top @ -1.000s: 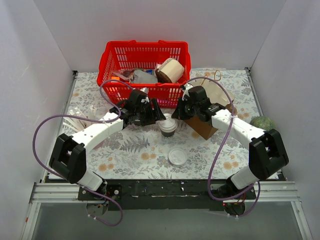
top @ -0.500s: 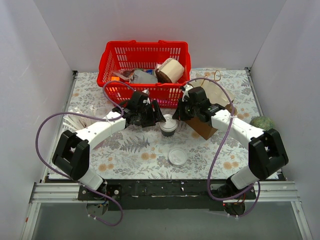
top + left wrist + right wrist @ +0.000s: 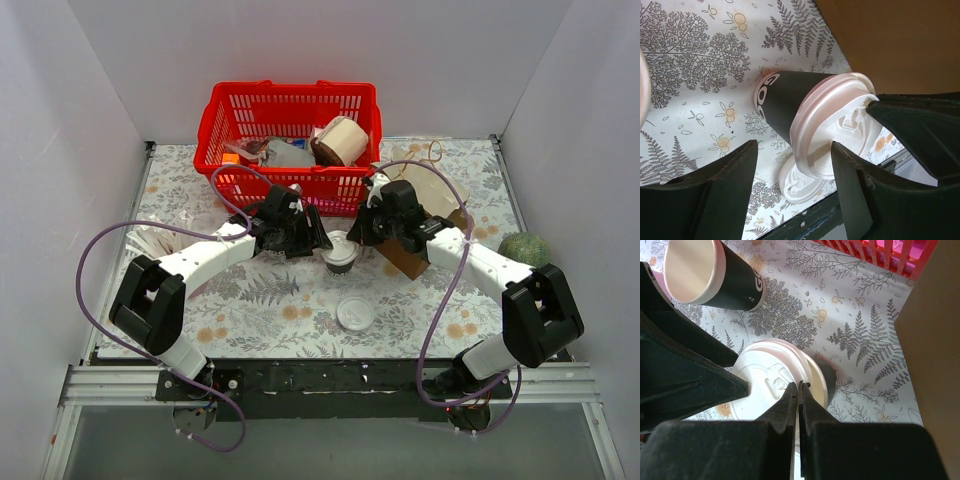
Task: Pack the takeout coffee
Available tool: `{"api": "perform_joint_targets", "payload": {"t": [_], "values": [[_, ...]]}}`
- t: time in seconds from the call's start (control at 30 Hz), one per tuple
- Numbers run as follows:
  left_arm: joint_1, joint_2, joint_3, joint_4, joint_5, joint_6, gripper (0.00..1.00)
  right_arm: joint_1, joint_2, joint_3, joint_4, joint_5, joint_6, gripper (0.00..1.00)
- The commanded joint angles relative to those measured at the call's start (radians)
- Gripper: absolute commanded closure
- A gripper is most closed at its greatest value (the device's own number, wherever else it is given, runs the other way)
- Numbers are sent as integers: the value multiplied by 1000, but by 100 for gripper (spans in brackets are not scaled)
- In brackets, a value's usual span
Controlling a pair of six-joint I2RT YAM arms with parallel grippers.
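Note:
The takeout coffee [image 3: 338,254] stands mid-table, a dark cup [image 3: 782,102] with a white lid [image 3: 832,122]. In the right wrist view the lid [image 3: 767,382] sits askew, and the cup's cream inside [image 3: 817,385] shows on one side. My right gripper [image 3: 362,234] is shut, and in its own view [image 3: 798,385] the tips rest on the lid's edge. My left gripper [image 3: 318,240] is open just left of the cup, and in its own view [image 3: 792,150] the jaws stand apart, one fingertip against the lid's top.
A loose white lid [image 3: 355,313] lies in front of the cup. A lidless cup [image 3: 695,270] stands near the left gripper. A brown paper bag [image 3: 415,250] lies to the right, a red basket [image 3: 290,185] with items behind, and a green ball [image 3: 525,246] at the right edge.
The left gripper has come down a little. The right gripper has barely moved. The cup has barely moved.

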Motion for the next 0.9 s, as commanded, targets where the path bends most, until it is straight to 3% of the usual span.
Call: {"api": "perform_joint_targets", "payload": {"t": [0.0,0.27,0.43,0.87], "values": [[-1,-8,8,-6,3,14,41,-4,-42,-2,24,6,-32,99],[-1,-39,4,17,19,4,35,-4,-94,1,35,-18,5,99],[-3,-48,4,31,23,6,32,-4,-110,-7,22,70,29,99],[-3,55,38,66,57,0,33,-4,-33,-41,5,166,14,99]]}}
